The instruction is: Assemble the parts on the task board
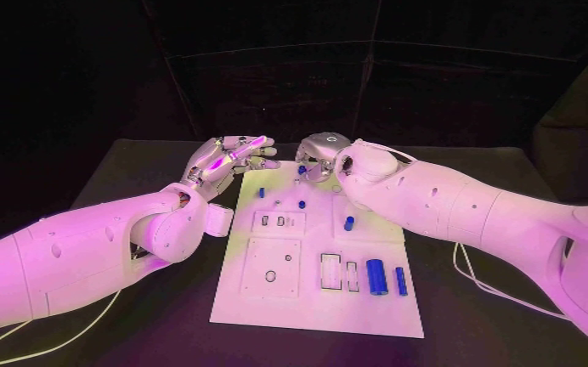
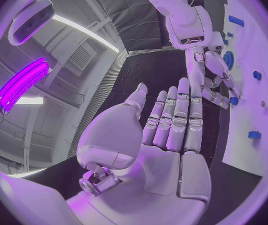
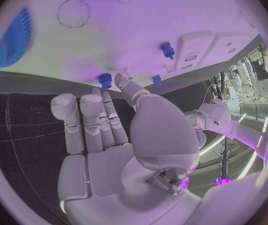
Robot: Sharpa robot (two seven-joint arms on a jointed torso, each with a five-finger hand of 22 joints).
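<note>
The left hand (image 1: 228, 160) is held just off the far left corner of the task board (image 1: 251, 295), fingers straight and side by side, nothing gripped. In the left wrist view the same hand (image 2: 165, 135) is seen flat and unloaded, palm up toward the room. The right hand (image 1: 321, 158) is placed over the far edge of the board; in the right wrist view its fingers (image 3: 90, 122) are held mostly straight. Whether anything is pinched there can't really be told, though a small blue peg (image 3: 105, 78) is seen right at a fingertip.

As for what's sitting in what: two blue cylinders (image 1: 376, 277) are laid side by side near the board's near right corner, next to a pair of upright rectangular slots (image 1: 330, 271). A square recessed plate (image 1: 272, 268) with an oval hole is found on the near left half. A smaller blue part (image 1: 349, 223) is lying around the middle right, and a few tiny blue pegs (image 1: 302, 204) are dotted toward the far end. A blue toothed gear (image 3: 12, 40) is caught in the right wrist view, resting on the board.

The board is set lengthwise on a black table (image 1: 490, 299), and dark curtain is hung behind it. A white cable (image 1: 472, 278) is trailed across the table on the right.
</note>
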